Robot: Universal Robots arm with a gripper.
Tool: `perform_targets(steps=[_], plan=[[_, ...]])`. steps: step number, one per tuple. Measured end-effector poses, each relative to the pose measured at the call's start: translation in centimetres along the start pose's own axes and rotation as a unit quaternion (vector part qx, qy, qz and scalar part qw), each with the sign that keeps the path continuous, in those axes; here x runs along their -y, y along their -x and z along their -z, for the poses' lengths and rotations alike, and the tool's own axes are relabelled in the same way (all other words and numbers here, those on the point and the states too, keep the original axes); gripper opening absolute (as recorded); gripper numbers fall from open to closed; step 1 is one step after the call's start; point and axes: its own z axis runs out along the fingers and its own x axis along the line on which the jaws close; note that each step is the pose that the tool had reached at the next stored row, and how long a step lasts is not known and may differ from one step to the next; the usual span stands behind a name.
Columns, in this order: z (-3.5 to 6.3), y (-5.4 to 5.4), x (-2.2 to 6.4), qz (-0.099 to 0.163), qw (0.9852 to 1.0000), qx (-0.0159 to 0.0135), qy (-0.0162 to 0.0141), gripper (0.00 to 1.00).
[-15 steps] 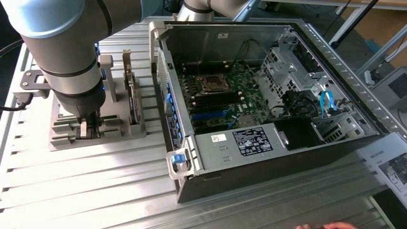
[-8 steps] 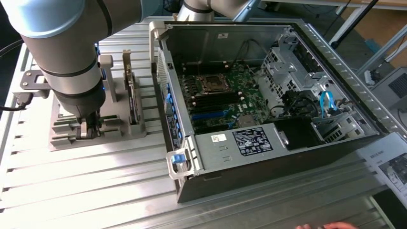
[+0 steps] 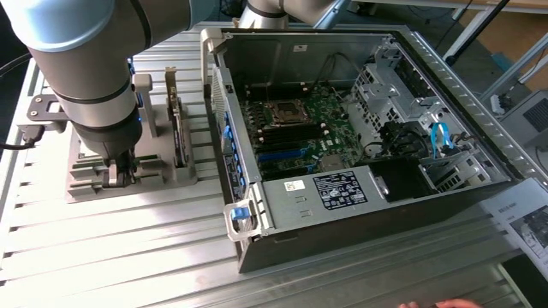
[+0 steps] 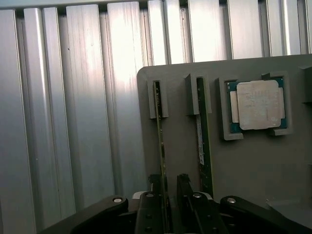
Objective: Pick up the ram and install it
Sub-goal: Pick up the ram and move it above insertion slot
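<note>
while the claw (image 4: 169, 184) sits at the ram (image 4: 160, 131) over the ribbed metal table (image 3: 128, 244), i cannot tell its grip.

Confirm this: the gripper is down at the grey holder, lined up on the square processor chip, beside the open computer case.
Not the processor chip: the wrist view shows the gripper lined up on the ram, a thin green stick in the grey holder; the chip lies apart. The rest stands.

Open computer case (image 3: 360, 234), grey holder (image 4: 253, 165) with, seemingly, a processor (image 4: 257, 104).
</note>
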Motion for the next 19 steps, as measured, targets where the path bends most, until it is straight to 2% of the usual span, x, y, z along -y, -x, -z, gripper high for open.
perform_targets(steps=[11, 19], plan=[[0.01, -0.25, 0.04, 0.001, 1.0, 0.0, 0.0, 0.27], [0.0, -0.24, 0.04, 0.014, 0.9999, -0.0006, 0.0004, 0.27]])
